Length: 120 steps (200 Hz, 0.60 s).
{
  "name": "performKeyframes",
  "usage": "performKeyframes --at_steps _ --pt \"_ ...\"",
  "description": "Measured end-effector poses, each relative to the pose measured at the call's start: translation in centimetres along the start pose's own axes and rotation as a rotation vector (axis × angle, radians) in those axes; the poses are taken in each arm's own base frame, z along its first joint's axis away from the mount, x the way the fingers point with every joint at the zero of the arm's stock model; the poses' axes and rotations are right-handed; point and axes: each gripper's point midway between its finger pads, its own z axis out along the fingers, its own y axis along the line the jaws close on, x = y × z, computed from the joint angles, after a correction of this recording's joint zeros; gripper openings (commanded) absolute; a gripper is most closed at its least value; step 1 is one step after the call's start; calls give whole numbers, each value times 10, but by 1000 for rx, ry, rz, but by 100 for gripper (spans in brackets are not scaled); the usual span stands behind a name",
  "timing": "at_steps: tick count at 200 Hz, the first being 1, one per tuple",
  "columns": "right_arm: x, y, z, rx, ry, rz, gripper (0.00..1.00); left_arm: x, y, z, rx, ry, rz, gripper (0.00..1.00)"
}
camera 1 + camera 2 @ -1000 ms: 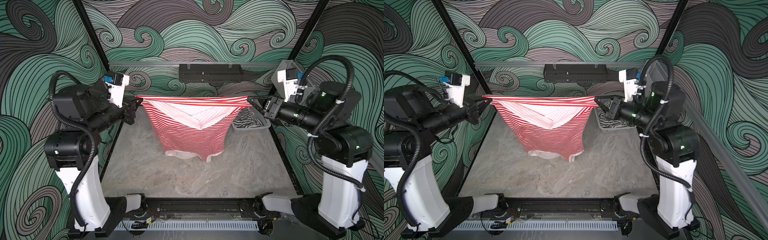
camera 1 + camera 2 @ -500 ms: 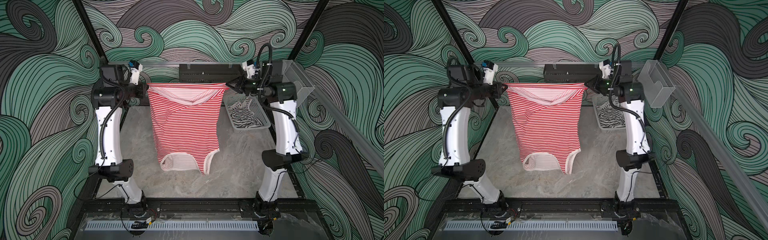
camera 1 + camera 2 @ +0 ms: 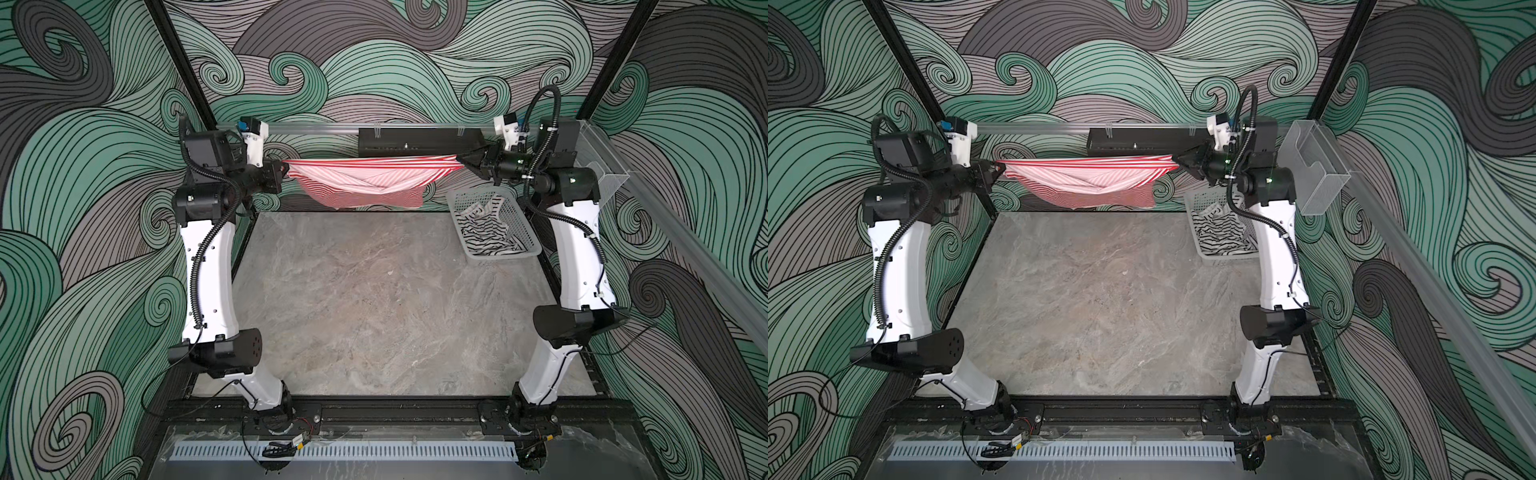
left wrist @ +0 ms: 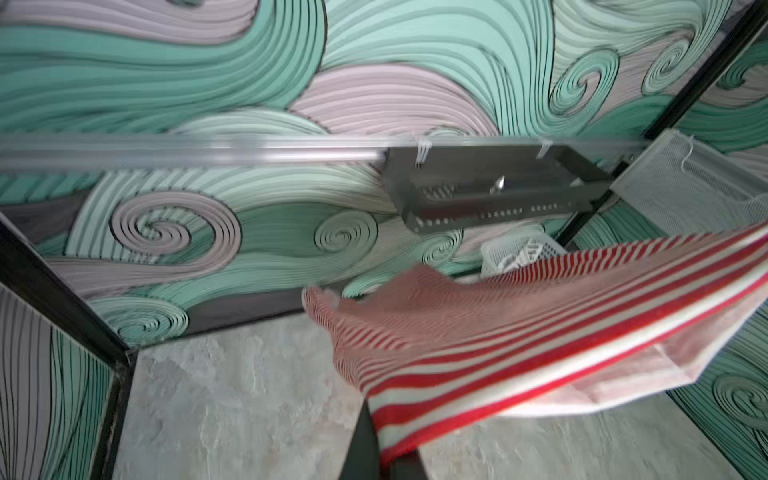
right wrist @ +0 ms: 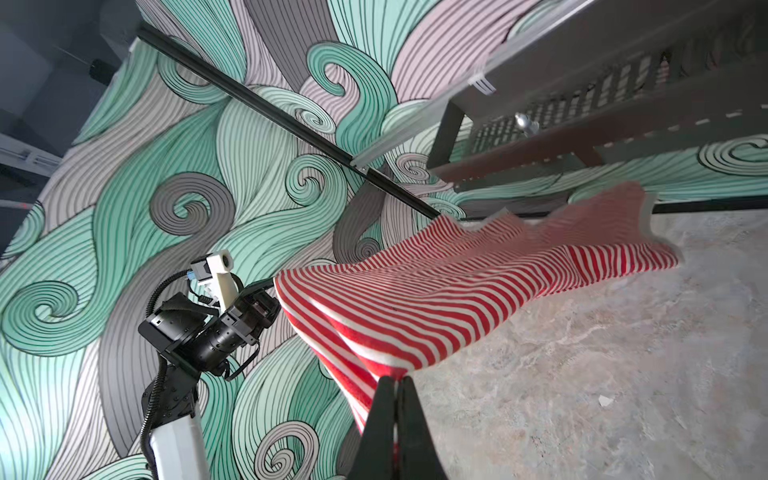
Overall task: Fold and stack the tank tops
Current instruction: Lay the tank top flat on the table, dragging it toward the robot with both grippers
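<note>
Both top views take in the whole counter [image 3: 374,316] and the white basket [image 3: 500,254] at its far right, where the black-striped tank top [image 3: 486,232] lies crumpled. The right wrist view leaves that basket out, and the left wrist view catches only a blurred corner of it.

The red-striped tank top [image 3: 365,183] hangs in the air near the counter's far edge. Its long axis runs side to side, from arm to arm — the upper edge drawn taut, the middle sagging in loose folds.

The left fingers [image 3: 281,169] pinch its left end and the right fingers [image 3: 467,160] its right end. The right wrist view shows its pair pressed together on a bunched corner of cloth. In the left wrist view the cloth stretches away from one dark finger, with the far hem blurred.
</note>
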Motion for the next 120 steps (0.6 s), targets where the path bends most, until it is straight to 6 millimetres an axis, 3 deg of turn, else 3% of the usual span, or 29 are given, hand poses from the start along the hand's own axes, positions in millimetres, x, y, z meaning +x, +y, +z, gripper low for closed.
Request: performKeyframes --at_steps 15,29,42,50,71,93,120 --pt "20 -25 7 29 45 46 0 46 8 16 12 85 -33 0" --pt "49 -70 23 78 109 123 0 98 16 39 36 197 -67 0" --pt "81 -117 36 130 171 207 0 162 25 65 68 343 -116 0" --pt "115 -157 43 180 228 291 0 202 29 77 91 440 -148 0" --pt "191 -221 40 293 343 462 0 285 24 83 159 669 -214 0" --pt "235 -243 27 350 401 529 1 328 5 69 229 816 -209 0" --pt "253 -239 12 363 416 500 5 359 -17 51 293 938 -144 0"
